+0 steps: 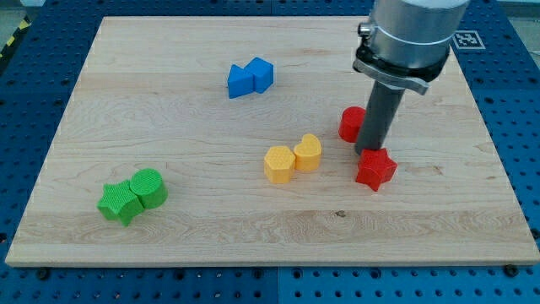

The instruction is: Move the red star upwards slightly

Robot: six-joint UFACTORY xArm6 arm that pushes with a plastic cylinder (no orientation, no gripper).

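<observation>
In the camera view, our tip (368, 153) comes down just at the far-left edge of the red star (375, 170), which lies right of centre on the board (169, 236), nearer than the red block (351, 123) half hidden behind our rod. We carry no pincer, so nothing is held. The star lies on the near side of the tip, so to push it upwards we judge the tip must first get round below it.

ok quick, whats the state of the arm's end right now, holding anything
No pincer: the arm ends in a rod, holding nothing.
My tip: at the upper left edge of the red star, apparently touching; the other red block sits just behind the rod.
</observation>
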